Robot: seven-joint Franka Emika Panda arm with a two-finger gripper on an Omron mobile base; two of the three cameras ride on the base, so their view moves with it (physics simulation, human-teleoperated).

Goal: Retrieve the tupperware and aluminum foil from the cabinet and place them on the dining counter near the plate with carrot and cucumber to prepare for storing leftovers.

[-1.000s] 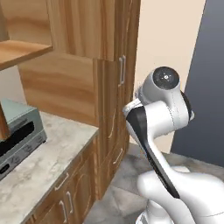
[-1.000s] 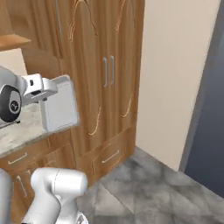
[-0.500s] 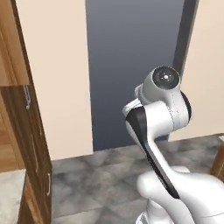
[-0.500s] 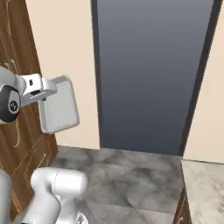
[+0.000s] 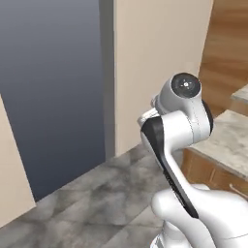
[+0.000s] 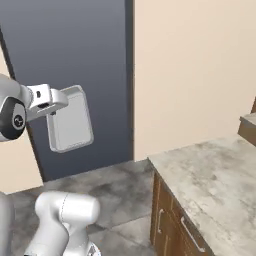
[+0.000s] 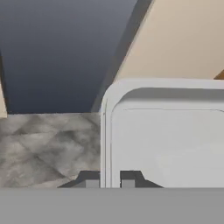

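and the whole picture has swung round again: a second ago both base views faced tall wooden cupboards, half a second ago the dark doorway slid in, and now the doorway (image 6: 65, 65) sits left with a beige wall (image 6: 195, 70) beside it. that's the base turning, not the room moving. the tupperware (image 6: 70, 120) has kept its place against the arm through all three moments, so it's riding along, well above the floor (image 6: 115, 185).

what that means, by my reading: the container is out of the cabinet and the robot is in transit toward the dining counter. a marbled counter (image 6: 215, 185) has come into the right base view at lower right; whether it's the dining one i can't tell, no stools or plate in sight. the foil looks to be a later trip.

the gripper (image 7: 110, 181) has its fingers pinched together on the tupperware rim, the thin wall clamped between the two dark tips in the hand view.

the right base view gives the tub whole, hanging on edge from the hand. the left base view gives the arm (image 5: 177, 121) from behind and a slice of counter (image 5: 227, 140) at right. the hand view gives the close grip on the rim.
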